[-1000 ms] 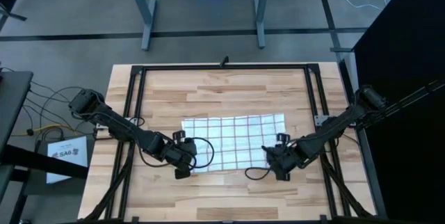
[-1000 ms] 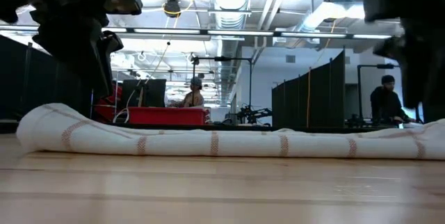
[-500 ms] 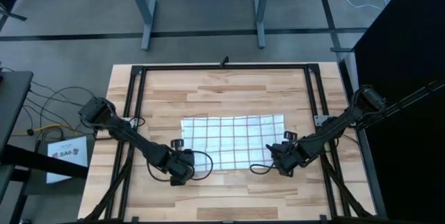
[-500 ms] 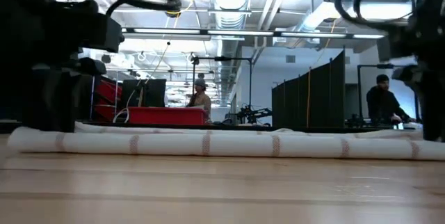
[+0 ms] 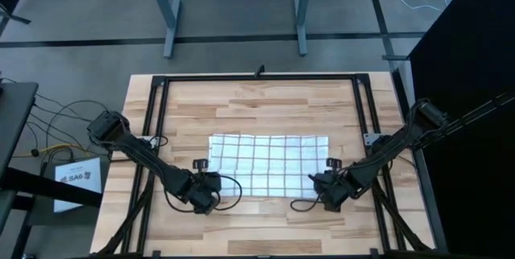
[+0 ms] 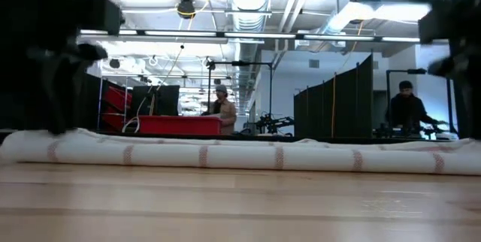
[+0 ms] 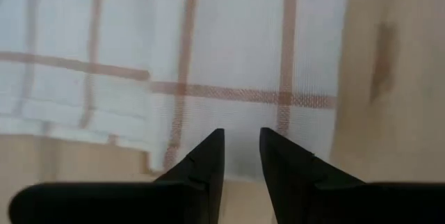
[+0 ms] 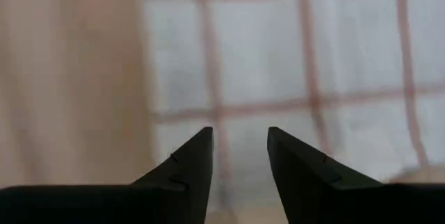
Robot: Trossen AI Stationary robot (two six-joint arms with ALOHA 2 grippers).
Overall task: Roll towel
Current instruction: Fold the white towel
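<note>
Now both grippers stand at the near edge of the towel (image 5: 268, 165), which lies flat at the centre of the table (image 5: 265, 102). The left gripper (image 5: 211, 198) sits at the towel's 7 o'clock corner; the right gripper (image 5: 325, 195) sits at its 5 o'clock corner.

Change over the last second:
- Both grippers have drawn back toward 6 o'clock, from over the cloth to its near edge.
- In the low view, the raised hump at the towel's left end has settled. The near edge (image 6: 240, 154) now reads as a low, even band across the table.

Gripper state:
- Left wrist view: the fingers (image 7: 208, 165) stand a narrow gap apart, holding nothing, with the towel's corner just ahead.
- Right wrist view: the fingers (image 8: 191, 168) stand somewhat wider apart, also empty, over the towel's edge.

Judgement: the cloth has been released and laid out. The roll itself is not yet visibly built. Both grippers look placed to take the near edge and turn it toward 12 o'clock.
</note>
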